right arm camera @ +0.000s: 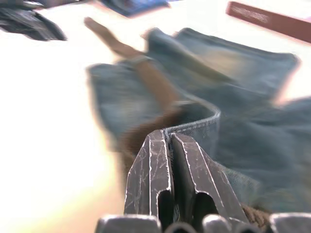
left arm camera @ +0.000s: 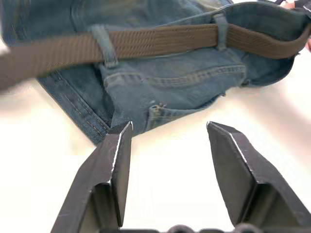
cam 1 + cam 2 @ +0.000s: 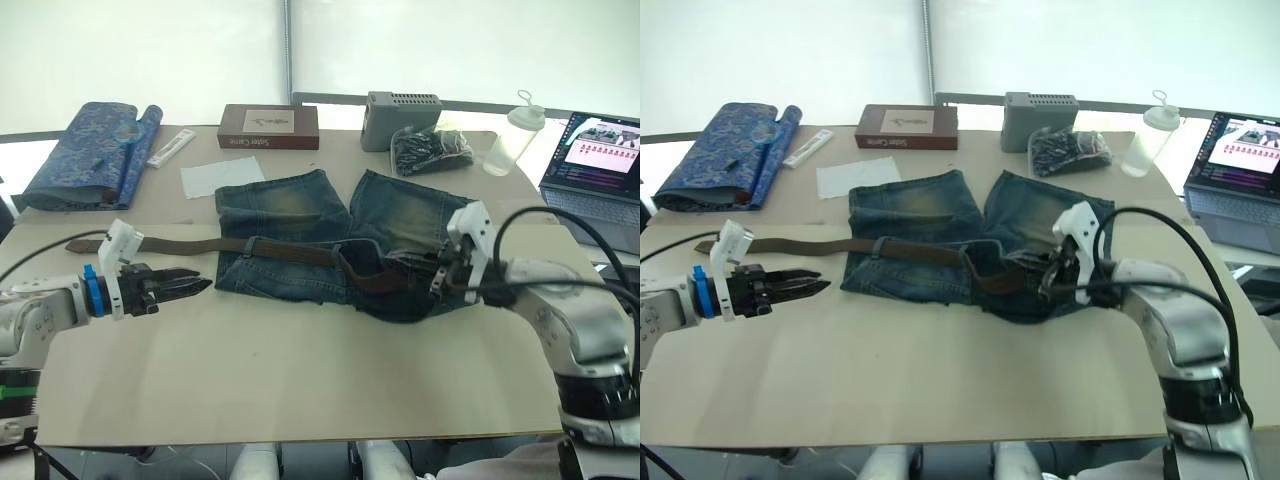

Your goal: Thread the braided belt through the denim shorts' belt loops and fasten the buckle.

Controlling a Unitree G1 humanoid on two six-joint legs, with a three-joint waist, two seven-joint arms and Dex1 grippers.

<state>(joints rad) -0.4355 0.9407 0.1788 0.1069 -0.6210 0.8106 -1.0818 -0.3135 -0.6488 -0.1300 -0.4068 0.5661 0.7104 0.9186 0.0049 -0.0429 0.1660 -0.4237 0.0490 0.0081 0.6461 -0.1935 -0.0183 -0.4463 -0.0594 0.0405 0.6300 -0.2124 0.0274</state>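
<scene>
One pair of denim shorts (image 3: 300,240) lies flat at the centre of the table (image 3: 300,370), waistband toward the lower edge of the frame, two legs pointing to the upper edge.

One braided belt (image 3: 200,245) runs across the waistband; its free end extends onto the bare table at the left of the frame, its other end curves into the bunched denim at centre right. Two belt loops (image 2: 103,44) with the strap passing under them are countable in the left wrist view. Buckle: cannot be made out.

Two end effectors. Left end effector (image 3: 195,285), left of frame, just off the shorts' edge, fingers spread apart and empty. Right end effector (image 1: 170,145), centre right of frame, fingers pressed together on the waistband edge of the shorts; whether the strap is also caught is uncertain in the blur.

Along the upper edge, one each: blue patterned fabric roll (image 3: 85,150), brown box (image 3: 268,126), grey box (image 3: 402,118), dark bagged bundle (image 3: 430,150), clear bottle (image 3: 512,135), laptop (image 3: 595,165). One white sheet (image 3: 222,176).
</scene>
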